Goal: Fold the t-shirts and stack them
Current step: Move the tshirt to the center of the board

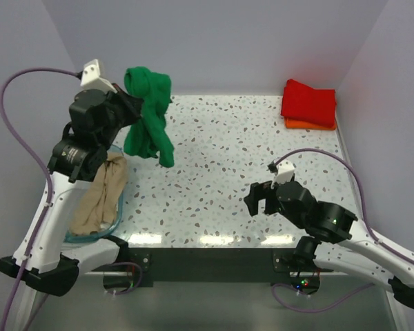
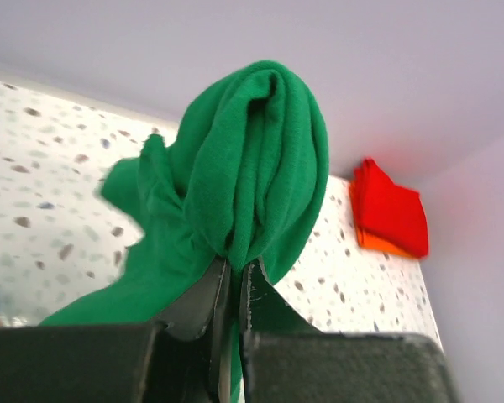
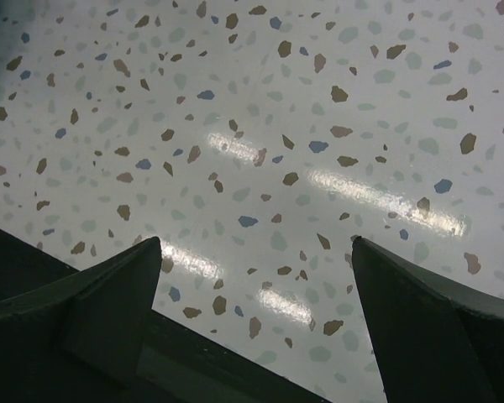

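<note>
Top view, with both wrist views. My left pincer point(image 1: 132, 95) is closed tight on a bunched fold of the bright green cloth t-shirt point(image 1: 150, 118) and holds it raised over the far left part of the speckled white desk point(image 1: 228, 152). In the left wrist view the two fingers point(image 2: 221, 290) meet on the cloth, and the green shirt point(image 2: 252, 168) rises above them in a rounded hump. The rest of the garment hangs down in a crumpled rope; I cannot tell whether its lowest end touches the desk.

My right pincer point(image 1: 259, 199) hovers above the near right part of the desk with its jaws spread wide and nothing between them. The right wrist view shows only bare desk surface point(image 3: 277, 101) between the fingers.

At the far right corner the folded red cloth t-shirt point(image 1: 309, 101) lies on top of the folded orange cloth t-shirt point(image 1: 310, 125). At the near left, the beige cloth t-shirt point(image 1: 100, 196) lies unfolded in the translucent teal plastic bin point(image 1: 119, 222), beside the left arm.
</note>
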Controlling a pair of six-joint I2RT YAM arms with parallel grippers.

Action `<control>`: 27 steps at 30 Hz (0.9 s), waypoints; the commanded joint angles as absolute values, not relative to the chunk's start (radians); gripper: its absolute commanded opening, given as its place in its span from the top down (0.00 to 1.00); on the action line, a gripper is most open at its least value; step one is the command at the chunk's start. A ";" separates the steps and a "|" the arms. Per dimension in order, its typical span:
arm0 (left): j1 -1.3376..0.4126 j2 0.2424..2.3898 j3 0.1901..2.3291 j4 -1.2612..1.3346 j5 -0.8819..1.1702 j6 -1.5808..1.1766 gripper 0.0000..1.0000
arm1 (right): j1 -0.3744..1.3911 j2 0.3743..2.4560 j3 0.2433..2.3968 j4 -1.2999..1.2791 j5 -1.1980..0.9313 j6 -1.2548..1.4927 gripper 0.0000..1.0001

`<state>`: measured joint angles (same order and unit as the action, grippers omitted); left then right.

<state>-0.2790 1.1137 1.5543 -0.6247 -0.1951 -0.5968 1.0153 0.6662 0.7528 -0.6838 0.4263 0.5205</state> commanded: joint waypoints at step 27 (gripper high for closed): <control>-0.617 1.255 0.766 -0.206 -0.131 -0.791 0.56 | 0.980 1.066 0.735 -0.315 0.490 0.611 0.04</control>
<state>-0.5858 1.2663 0.8635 -0.3462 -0.1955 -0.7330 1.0031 0.9848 0.7330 -0.4683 0.5282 0.5858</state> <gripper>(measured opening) 0.454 0.974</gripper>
